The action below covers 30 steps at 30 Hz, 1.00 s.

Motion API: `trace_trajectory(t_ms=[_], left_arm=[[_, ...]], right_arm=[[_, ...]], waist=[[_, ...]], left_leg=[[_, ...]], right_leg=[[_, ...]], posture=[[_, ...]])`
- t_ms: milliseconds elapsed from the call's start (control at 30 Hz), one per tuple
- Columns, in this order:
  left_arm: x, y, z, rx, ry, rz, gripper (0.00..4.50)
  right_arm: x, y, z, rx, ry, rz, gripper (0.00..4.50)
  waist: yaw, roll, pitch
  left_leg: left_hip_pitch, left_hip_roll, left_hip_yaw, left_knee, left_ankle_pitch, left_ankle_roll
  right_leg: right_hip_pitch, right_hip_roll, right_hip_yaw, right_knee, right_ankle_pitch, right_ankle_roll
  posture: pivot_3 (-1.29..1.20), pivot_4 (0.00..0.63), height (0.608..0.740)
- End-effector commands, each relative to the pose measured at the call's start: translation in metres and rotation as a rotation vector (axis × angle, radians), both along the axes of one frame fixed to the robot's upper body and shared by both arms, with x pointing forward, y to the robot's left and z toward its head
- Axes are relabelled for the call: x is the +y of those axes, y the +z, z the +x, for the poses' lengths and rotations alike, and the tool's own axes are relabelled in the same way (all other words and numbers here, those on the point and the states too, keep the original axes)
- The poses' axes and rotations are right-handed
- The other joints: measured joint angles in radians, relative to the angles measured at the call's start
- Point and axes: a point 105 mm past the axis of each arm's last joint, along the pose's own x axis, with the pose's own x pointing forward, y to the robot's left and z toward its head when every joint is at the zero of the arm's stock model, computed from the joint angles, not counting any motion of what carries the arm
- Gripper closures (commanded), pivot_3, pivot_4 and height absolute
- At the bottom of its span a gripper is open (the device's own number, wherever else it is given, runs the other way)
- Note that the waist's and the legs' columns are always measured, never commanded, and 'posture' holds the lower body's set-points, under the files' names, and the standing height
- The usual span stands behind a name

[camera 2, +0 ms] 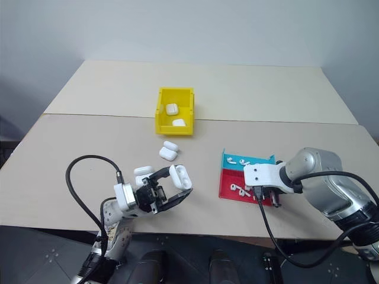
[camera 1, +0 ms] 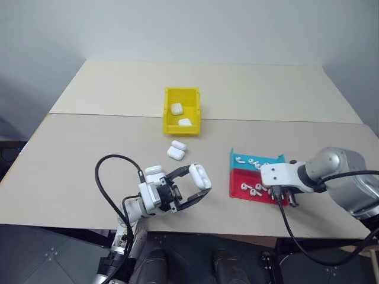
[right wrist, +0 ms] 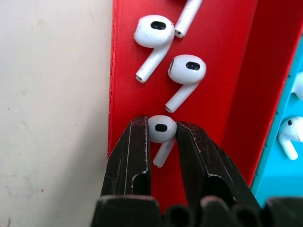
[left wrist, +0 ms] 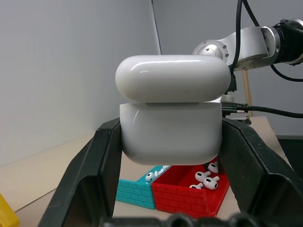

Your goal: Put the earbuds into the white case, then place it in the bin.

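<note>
Down inside the red half of the shallow red-and-blue plastic tray [camera 1: 237, 188], the right gripper [right wrist: 162, 133] has its two black fingers [right wrist: 134, 156] pressed against either side of one tiny glossy white earbud [right wrist: 161, 132], pinching its rounded head while the short stem points back between them. Three more loose white earbuds [right wrist: 185, 75] lie just beyond it on the red floor of the tray, and others rest in the neighbouring blue compartment [right wrist: 289, 132].

Off to the left of the tray, the left gripper [camera 1: 190, 184] is clamped on a small glossy white rounded charging case [left wrist: 171, 127], one black finger [left wrist: 87, 175] on each side of its body. The hinged lid [left wrist: 173, 78] stands up, slightly ajar above the base, and the case is held clear of the pale beige tabletop [camera 1: 77, 171], facing towards the tray.

Beyond the tray, farther back on the table and somewhat to its left, sits the small bright yellow open-top plastic bin [camera 1: 167, 112] with two closed white cases [camera 1: 176, 109] already inside. Between bin and tray, nearer the bin, two further white cases [camera 1: 176, 150] lie touching on the tabletop, and another white case [camera 1: 153, 170] lies just beside the left gripper.
</note>
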Motion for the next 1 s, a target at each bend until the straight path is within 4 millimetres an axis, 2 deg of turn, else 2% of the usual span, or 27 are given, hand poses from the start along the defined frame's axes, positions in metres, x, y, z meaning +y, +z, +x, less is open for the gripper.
trace_trajectory(t_ms=[33,200,300,400,500,600,700,900,1000], left_arm=[[-0.008,0.032,-0.007,-0.055,-0.060,-0.097,1.72],[-0.015,0.063,-0.017,-0.054,-0.154,-0.187,1.72],[-0.015,0.067,-0.021,-0.051,-0.208,-0.165,1.72],[-0.013,0.068,-0.024,-0.035,-0.252,-0.151,1.72],[-0.012,0.071,-0.026,-0.010,-0.287,-0.161,1.72],[-0.012,0.072,-0.025,-0.001,-0.314,-0.163,1.72],[-0.012,0.074,-0.025,0.006,-0.338,-0.150,1.72],[-0.010,0.080,-0.022,0.018,-0.375,-0.131,1.72],[-0.010,0.081,-0.023,0.015,-0.387,-0.123,1.72]], right_arm=[[0.007,0.047,-0.001,-0.121,-0.029,0.100,3.70],[0.016,0.102,-0.011,-0.241,-0.078,0.342,3.70],[0.028,0.142,-0.014,-0.320,-0.088,0.649,3.70],[0.042,0.175,-0.034,-0.370,0.068,0.958,3.70],[0.051,0.193,-0.049,-0.391,0.207,1.197,3.70],[0.061,0.198,-0.063,-0.382,0.360,1.359,3.70],[0.078,0.193,-0.069,-0.345,0.480,1.415,3.70],[0.111,0.182,-0.066,-0.293,0.597,1.487,3.70],[0.118,0.177,-0.065,-0.285,0.637,1.492,3.70]], waist=[[0.000,0.000,0.000],[0.002,0.000,0.000],[-0.006,0.000,0.000],[-0.007,0.000,0.000],[-0.007,0.000,0.000],[-0.007,0.000,0.000],[-0.007,0.000,0.000],[-0.028,0.000,0.000],[-0.028,0.000,0.000]], left_leg=[[0.000,0.000,0.000,0.000,0.000,0.000],[0.000,0.000,-0.001,0.000,0.000,0.000],[0.000,0.000,-0.001,0.000,0.000,0.000],[0.001,0.000,-0.002,0.000,0.001,0.001],[0.000,0.000,-0.003,0.000,0.001,0.001],[-0.001,0.000,-0.003,0.000,0.001,0.001],[-0.001,0.000,-0.004,0.000,0.001,0.002],[-0.001,0.000,-0.004,0.000,0.001,0.002],[-0.001,0.000,-0.004,0.000,0.001,0.002]], right_leg=[[0.000,0.000,0.000,0.000,0.000,0.000],[0.001,0.000,-0.001,0.000,0.000,0.000],[0.001,0.000,-0.001,0.000,0.000,0.000],[0.002,0.001,-0.001,0.000,0.000,0.000],[0.002,0.001,-0.002,0.000,0.000,0.000],[0.002,0.001,-0.003,0.000,0.001,0.000],[0.002,0.001,-0.003,0.001,0.001,0.000],[0.002,0.001,-0.003,0.001,0.000,0.000],[0.001,0.001,-0.004,0.001,0.000,0.000]], posture=[[0.00,0.150,0.740],[0.00,0.150,0.740],[0.00,0.150,0.740],[0.00,0.150,0.740],[0.00,0.150,0.740],[0.00,0.150,0.740],[0.00,0.150,0.740],[0.00,0.150,0.740],[0.00,0.150,0.740]])
